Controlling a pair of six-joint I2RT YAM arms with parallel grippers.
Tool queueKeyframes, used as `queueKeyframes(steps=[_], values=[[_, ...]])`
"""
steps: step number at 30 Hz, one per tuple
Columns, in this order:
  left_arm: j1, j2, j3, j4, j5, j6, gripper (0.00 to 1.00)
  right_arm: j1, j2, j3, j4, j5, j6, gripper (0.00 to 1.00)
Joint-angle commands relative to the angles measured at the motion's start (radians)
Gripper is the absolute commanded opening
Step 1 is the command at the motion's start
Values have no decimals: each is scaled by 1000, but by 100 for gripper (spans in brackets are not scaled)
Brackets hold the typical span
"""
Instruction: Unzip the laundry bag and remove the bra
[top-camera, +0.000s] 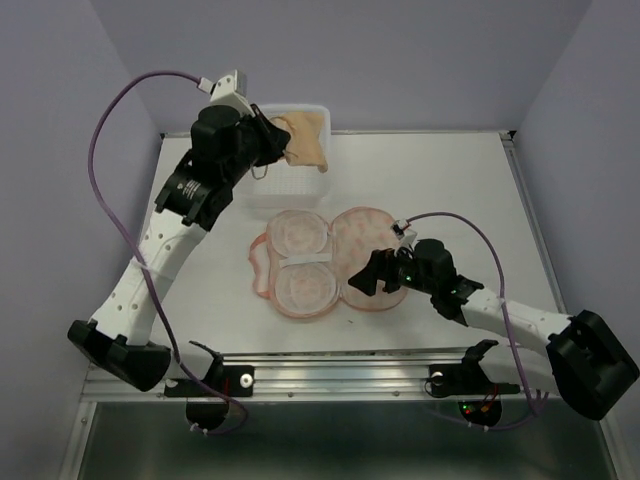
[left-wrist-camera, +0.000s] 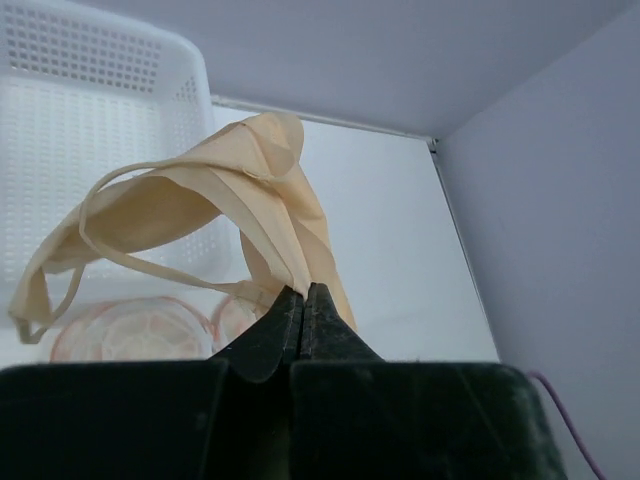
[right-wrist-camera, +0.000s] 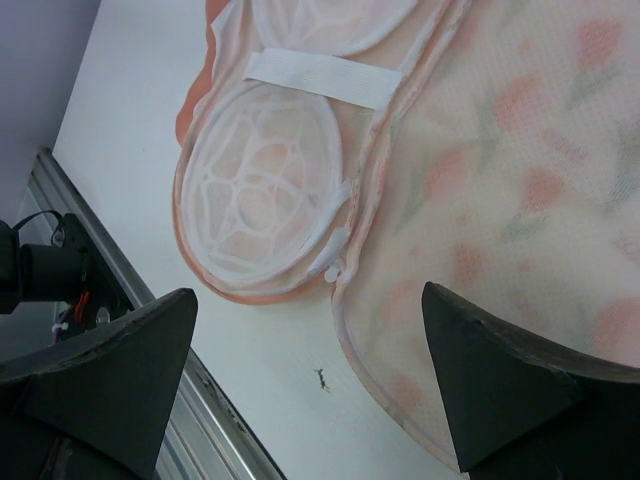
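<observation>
Top external view: the laundry bag (top-camera: 325, 262) lies unzipped and spread flat on the bench (top-camera: 450, 180), its two halves side by side. The left half shows two round mesh cups (top-camera: 303, 285) with a white strap (top-camera: 308, 261) across them. Beyond the bag's far left corner, the left arm (top-camera: 150, 260) holds the bra (top-camera: 305, 140) raised at the white perforated basket (top-camera: 295, 190), well apart from the bag.

Left wrist view: the left jaws are pressed together on a fold of the bra (left-wrist-camera: 200, 200). Its peach fabric and thin straps drape away from the tips. The basket (left-wrist-camera: 100, 90) stands behind it, and the bag's cups (left-wrist-camera: 130, 330) show below.

Right wrist view: the right jaws are spread wide and hold nothing. The dark fingers (right-wrist-camera: 110, 370) hang over the bag's (right-wrist-camera: 500, 150) near edge, where the pink zipper trim (right-wrist-camera: 365, 200) runs between the printed half and the cup half. In the top external view the right arm (top-camera: 500, 315) reaches in over the bag's right half.
</observation>
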Motion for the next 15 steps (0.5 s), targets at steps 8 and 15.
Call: queueKeyframes(steps=[8, 15], values=[[214, 464, 553, -15, 245, 195, 0, 4, -179, 56, -209, 31, -106, 100], [293, 814, 843, 21, 445, 265, 0, 4, -168, 91, -274, 34, -153, 100]])
